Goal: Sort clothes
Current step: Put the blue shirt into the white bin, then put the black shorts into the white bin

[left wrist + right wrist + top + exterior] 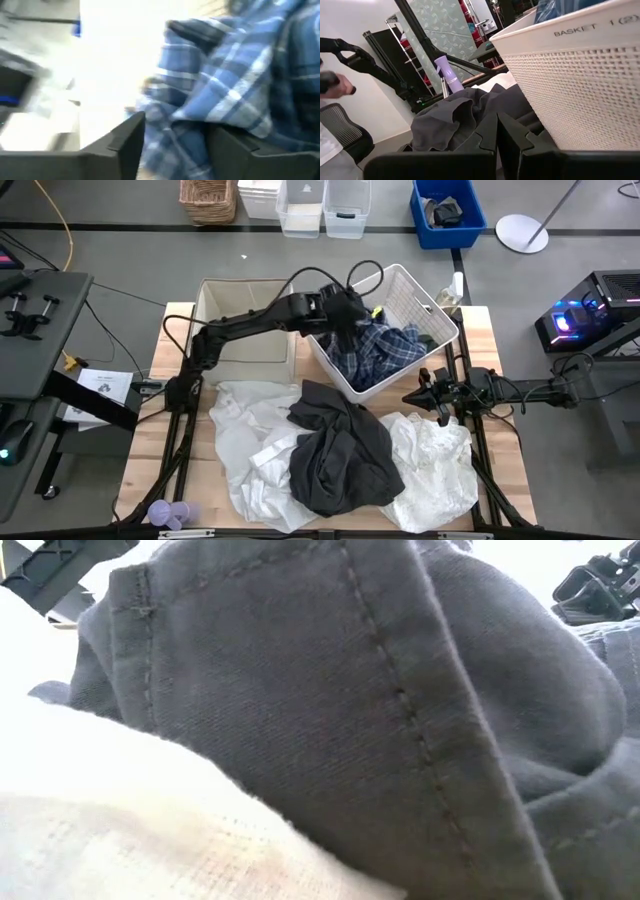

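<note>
1. The bench [500, 380] is wooden and carries everything; the white basket [425, 305] stands at its far right part and serves as landmark here.
2. A beige bin [245, 325] sits just left of the basket, on the far side of the bench.
3. Two white garments lie on the bench nearer than the basket: one [245, 435] to the near left of it, the other [435, 465] directly in front of it.
4. The dark grey garment [335, 445] is heaped between them, in front of the basket's near corner, overlapping both.
5. The blue-white plaid shirt [385, 350] lies inside the basket, with a dark green garment [425, 340] beside it towards the basket's right wall.
6. The left claw [350, 315] reaches into the basket from its left side; its fingers are parted, with plaid cloth [220, 90] lying between and over them.
7. The right claw [420, 395] rests low at the basket's near right side, fingers nearly closed, holding nothing.
</note>
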{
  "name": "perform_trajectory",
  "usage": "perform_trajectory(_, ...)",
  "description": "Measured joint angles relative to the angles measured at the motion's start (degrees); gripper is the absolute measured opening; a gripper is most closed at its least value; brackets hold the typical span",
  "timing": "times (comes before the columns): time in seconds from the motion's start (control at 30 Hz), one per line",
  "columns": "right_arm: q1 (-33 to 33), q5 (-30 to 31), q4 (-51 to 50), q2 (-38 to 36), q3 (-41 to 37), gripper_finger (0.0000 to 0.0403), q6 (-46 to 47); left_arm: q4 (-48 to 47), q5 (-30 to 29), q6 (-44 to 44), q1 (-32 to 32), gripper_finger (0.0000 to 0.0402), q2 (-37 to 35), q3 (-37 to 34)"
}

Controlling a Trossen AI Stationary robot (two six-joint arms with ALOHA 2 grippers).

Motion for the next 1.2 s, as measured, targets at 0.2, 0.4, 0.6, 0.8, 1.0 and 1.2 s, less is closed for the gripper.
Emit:
perform_trajectory(0.2,0.00,0.00,0.00,-0.01,0.01,0.0000,0.02,-0.59,-4.38,-0.74,-1.31,0.0248,-4.23,0.02)
perform_trajectory(0.4,0.00,0.00,0.00,0.01,-0.01,0.0000,0.00,-1.01,6.98,-6.27,-5.96,0.0257,-8.45,0.02)
perform_trajectory(0.6,0.00,0.00,0.00,0.01,0.01,0.0000,0.02,-1.55,16.04,-8.29,-15.65,0.0257,-11.00,0.04)
perform_trajectory(0.8,0.00,0.00,0.00,0.01,0.01,0.0000,0.01,-1.39,17.03,-4.72,-31.63,0.0257,-9.74,-0.18)
perform_trajectory(1.0,0.00,0.00,0.00,0.01,-0.01,0.0000,0.00,2.72,16.80,-6.17,-42.06,0.0257,-8.50,-13.18)
perform_trajectory(1.2,-0.01,0.00,0.00,0.01,-0.01,0.0000,0.01,11.84,15.45,-17.67,-41.53,0.0257,-8.26,-29.52)
